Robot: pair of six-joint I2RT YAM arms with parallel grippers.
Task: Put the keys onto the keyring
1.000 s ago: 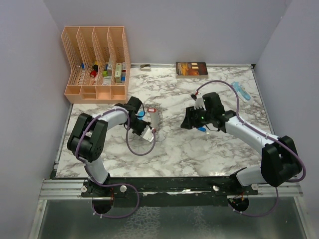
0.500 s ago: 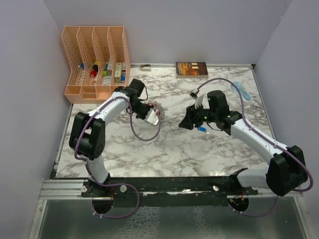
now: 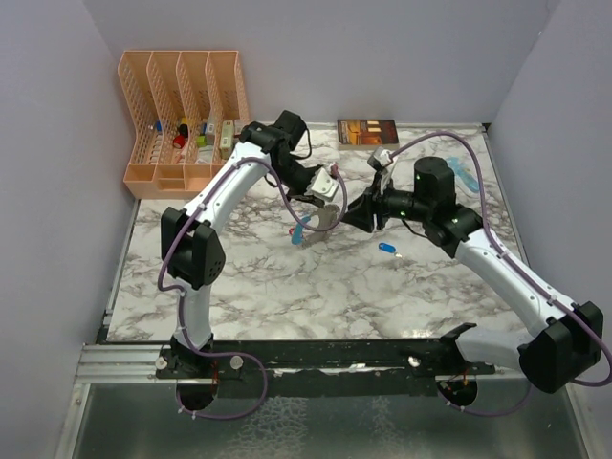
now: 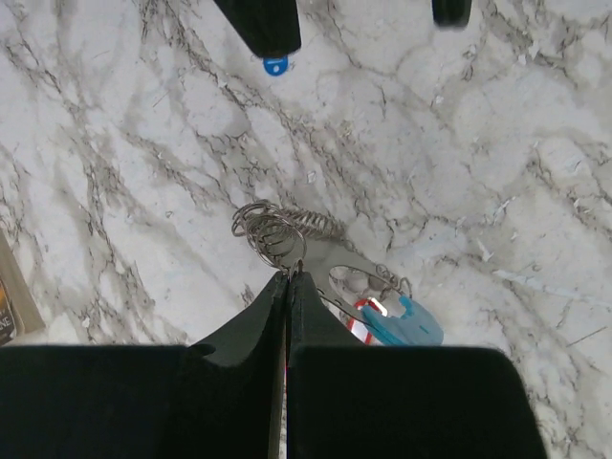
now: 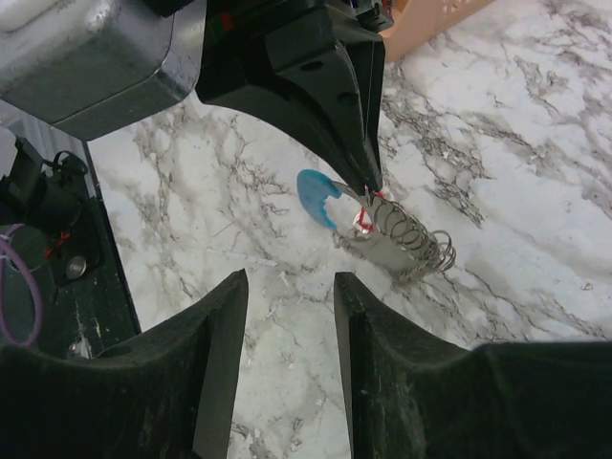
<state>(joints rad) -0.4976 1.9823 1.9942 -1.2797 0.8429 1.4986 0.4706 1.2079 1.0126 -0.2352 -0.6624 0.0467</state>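
Observation:
My left gripper (image 3: 322, 203) is shut on a metal loop of the keyring (image 3: 325, 220) and holds it above the marble table (image 3: 287, 287). In the left wrist view the jaws (image 4: 288, 273) meet on a ring, with the grey coils (image 4: 271, 229) just beyond. The light-blue strap (image 4: 406, 325) and a red key tag (image 4: 362, 319) hang beside them. My right gripper (image 3: 361, 218) is open, just right of the bunch, pointing at it. Its wrist view shows the coils (image 5: 413, 245), the strap (image 5: 314, 197) and a red bit (image 5: 367, 218) beyond its empty jaws (image 5: 290, 287). The dark blue key (image 3: 387, 248) lies on the table.
A peach file organizer (image 3: 182, 124) with small items stands at the back left. A brown book (image 3: 367, 132) and a small metal piece (image 3: 279, 129) lie along the back wall. A pale-blue see-through object (image 3: 464, 174) lies at the back right.
My left gripper shut on the keyring and carried it up, back and to the right. My right gripper moved back toward it, and its jaws narrowed somewhat.

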